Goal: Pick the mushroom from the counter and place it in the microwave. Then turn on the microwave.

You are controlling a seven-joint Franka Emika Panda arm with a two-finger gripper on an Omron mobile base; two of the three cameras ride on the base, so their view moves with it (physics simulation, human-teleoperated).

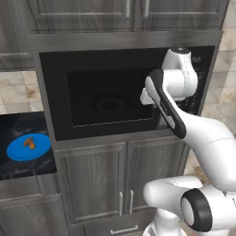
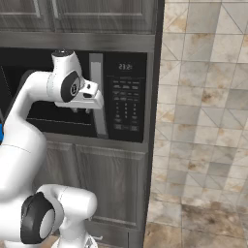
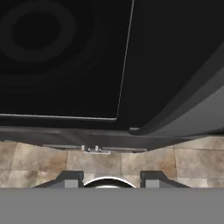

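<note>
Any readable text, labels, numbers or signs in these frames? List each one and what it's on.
Clock display on the microwave panel: pale digits, too blurred to read for certain.
Button labels on that panel: too small to read.
Nothing legible elsewhere: none on the arm, the cabinets or the blue plate.

Digits on microwave (image 2: pixel 125 92) display, too blurry
</note>
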